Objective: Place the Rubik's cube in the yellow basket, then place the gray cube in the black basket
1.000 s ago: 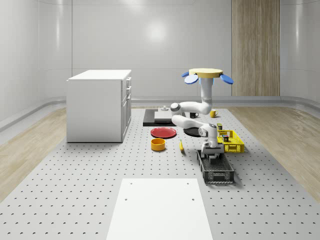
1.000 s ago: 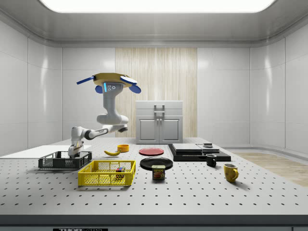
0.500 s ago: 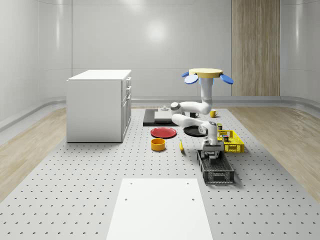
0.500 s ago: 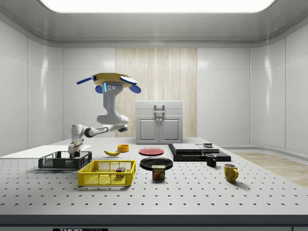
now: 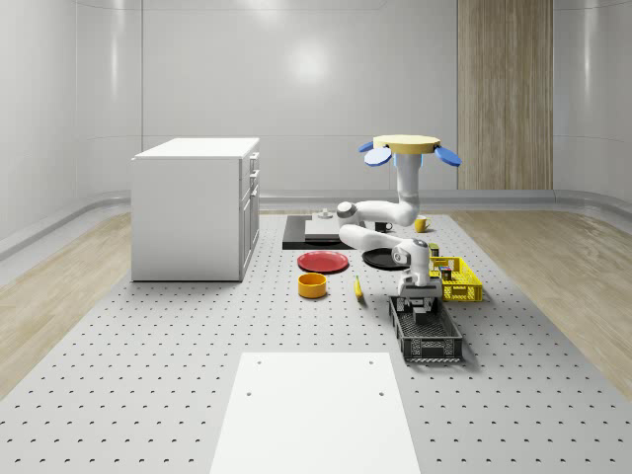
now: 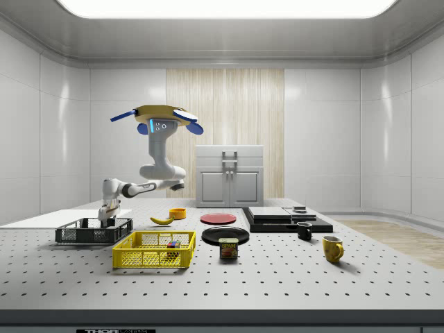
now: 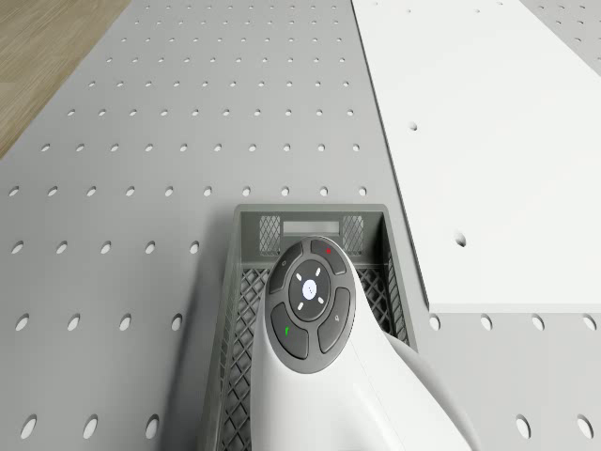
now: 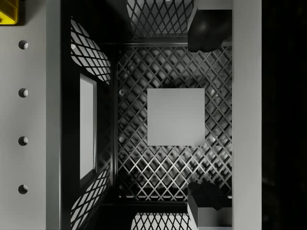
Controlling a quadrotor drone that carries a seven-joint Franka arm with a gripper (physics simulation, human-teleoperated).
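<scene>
The gray cube (image 8: 176, 117) lies flat on the mesh floor of the black basket (image 5: 427, 336) (image 6: 94, 232) (image 8: 91, 124). My gripper (image 8: 205, 116) (image 5: 419, 302) (image 6: 105, 220) points straight down just above that basket's far end, open, its dark fingers (image 8: 209, 31) apart and off the cube. The Rubik's cube (image 6: 173, 245) sits inside the yellow basket (image 6: 152, 250) (image 5: 462, 281), beside the black one. The drone (image 5: 408, 148) (image 6: 161, 116) hovers over the middle of the table, near the baskets, its arm reaching forward and down.
A white cabinet (image 5: 196, 207) stands at the whole-scene view's left. A red plate (image 5: 323, 262), yellow bowl (image 5: 313, 285), banana (image 5: 357, 288) and black plate (image 6: 225, 235) lie near the baskets. A spam can (image 6: 228, 248) stands at the side view's middle, and mugs at its right. A white board (image 7: 488, 141) borders the black basket.
The gripper and wrist have risen a little above the black basket. The drone and the baskets stay where they were.
</scene>
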